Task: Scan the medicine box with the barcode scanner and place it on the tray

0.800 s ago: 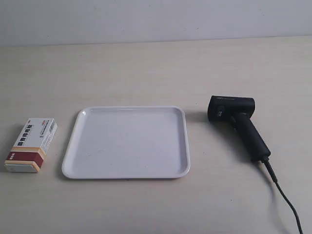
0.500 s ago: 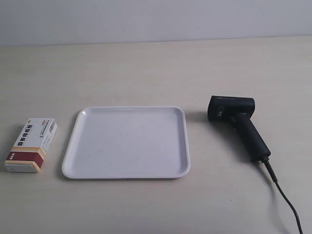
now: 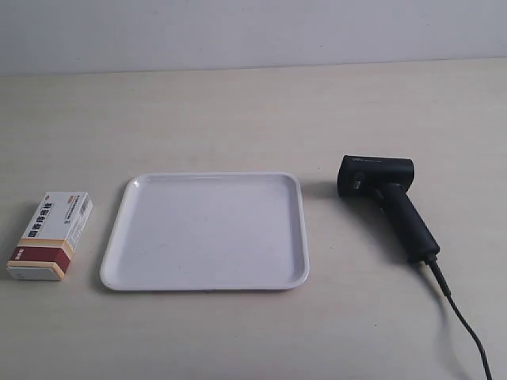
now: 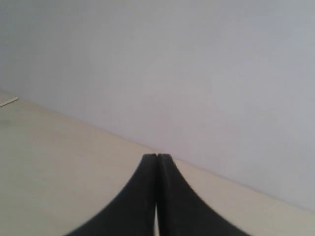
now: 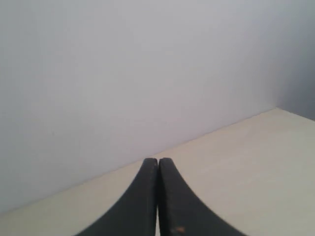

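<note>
In the exterior view the medicine box (image 3: 51, 235) lies flat on the table at the left, its dark red and orange band toward the near end. The white tray (image 3: 208, 279) sits in the middle with nothing on it. To its right the black barcode scanner (image 3: 385, 200) lies on its side, its cable (image 3: 463, 324) trailing to the near right edge. Neither arm shows in the exterior view. My left gripper (image 4: 157, 156) is shut with nothing in it, over bare table facing the wall. My right gripper (image 5: 158, 160) is likewise shut and holds nothing.
A pale beige table (image 3: 253, 111) runs back to a plain grey-white wall (image 3: 253, 32). Both wrist views show only the table surface and that wall.
</note>
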